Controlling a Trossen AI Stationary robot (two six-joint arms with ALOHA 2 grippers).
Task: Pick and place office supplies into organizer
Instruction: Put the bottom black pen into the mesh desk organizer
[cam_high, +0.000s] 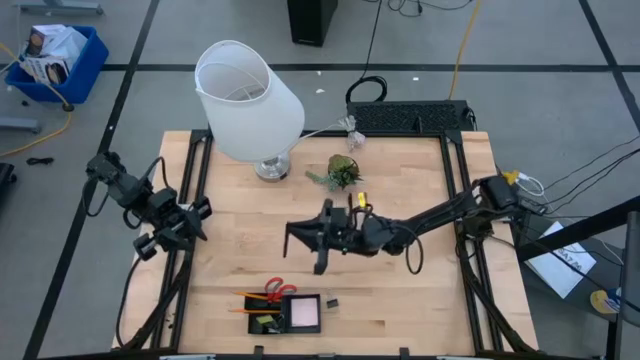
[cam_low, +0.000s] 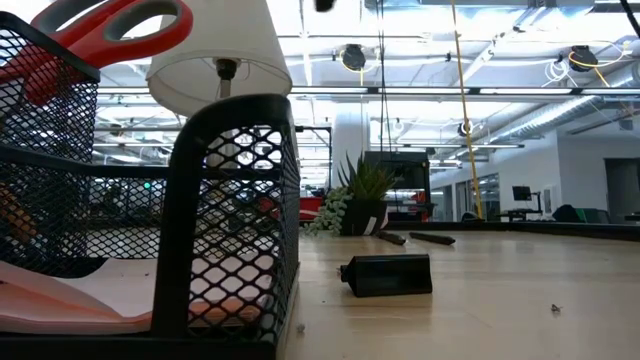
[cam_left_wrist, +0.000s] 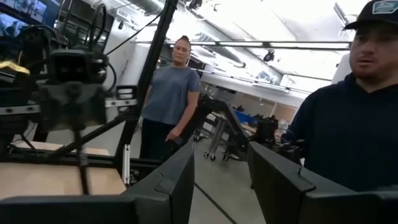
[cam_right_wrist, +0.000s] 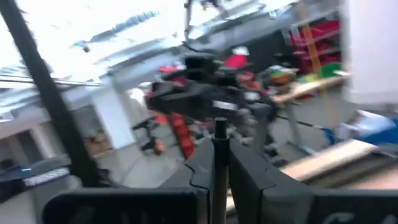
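The organizer (cam_high: 285, 313), a black mesh tray, stands near the table's near edge and fills the left of the low view (cam_low: 235, 200). In it lie a pink sticky-note pad (cam_high: 304, 312), red-handled scissors (cam_high: 277, 290) and orange pencils (cam_high: 250, 297). A small black clip (cam_low: 388, 275) rests flat on the table just right of it. My right gripper (cam_high: 303, 236) reaches level over the table's middle, shut on a thin black pen (cam_right_wrist: 219, 134). My left gripper (cam_left_wrist: 221, 180) waits open at the table's left edge (cam_high: 195, 215). My right gripper pinches the black pen (cam_right_wrist: 219, 143) between its two fingers, which lie across the pen. The fingers come level from the table's right. The pen stands up out of the fingers (cam_right_wrist: 239, 180) and is lifted clear of the table; which part of it they hold does not show.
A white lamp (cam_high: 248, 100) stands at the far left of the table and a small green plant (cam_high: 341, 172) beside it. Two dark pens (cam_low: 410, 238) lie near the plant. A black keyboard-like box (cam_high: 410, 117) sits at the far edge. Two people (cam_left_wrist: 168, 93) stand beyond the table.
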